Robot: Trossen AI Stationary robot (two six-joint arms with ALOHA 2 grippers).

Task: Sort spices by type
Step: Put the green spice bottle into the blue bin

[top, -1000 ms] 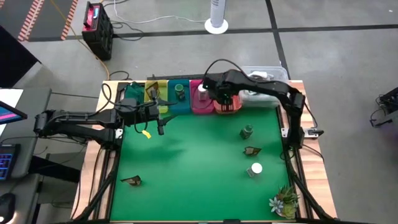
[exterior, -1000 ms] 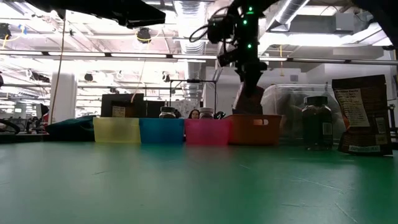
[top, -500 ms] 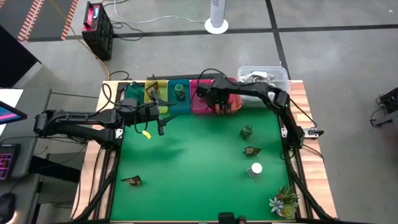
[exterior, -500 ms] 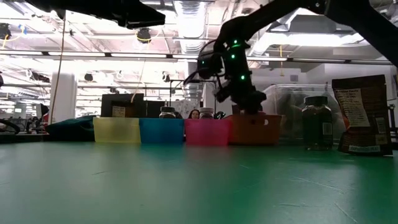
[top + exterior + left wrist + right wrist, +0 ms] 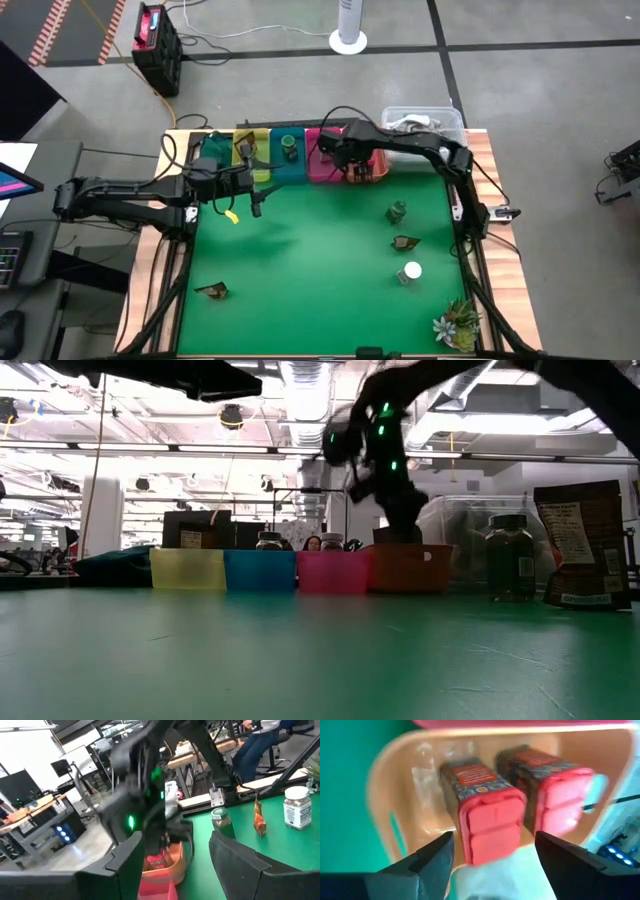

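Note:
My right gripper (image 5: 356, 168) hangs open over the orange bin (image 5: 380, 173), pointing down. Two red-capped blocks (image 5: 490, 820) (image 5: 555, 800) lie side by side on the bin's floor; the nearer one sits between my open fingers (image 5: 427, 862), and no contact shows. My left gripper (image 5: 257, 196) waits open in front of the yellow bin (image 5: 252, 165), empty. On the green mat rest a dark green jar (image 5: 397, 211), a brown packet (image 5: 404, 242), a white-capped jar (image 5: 410, 272) and a second brown packet (image 5: 212, 291).
A dark green cloth and coloured bins line the far edge: yellow, blue (image 5: 289, 150) with a dark jar, pink (image 5: 322, 158), orange. A clear tub (image 5: 425, 122) stands at the far right corner and a spiky plant (image 5: 458, 322) at the near right corner. The mat's middle is bare.
My right arm has come down lower over the orange bin, its wrist swinging toward the table's left. In the low view it dipped toward the bin and now shows blurred a little higher.

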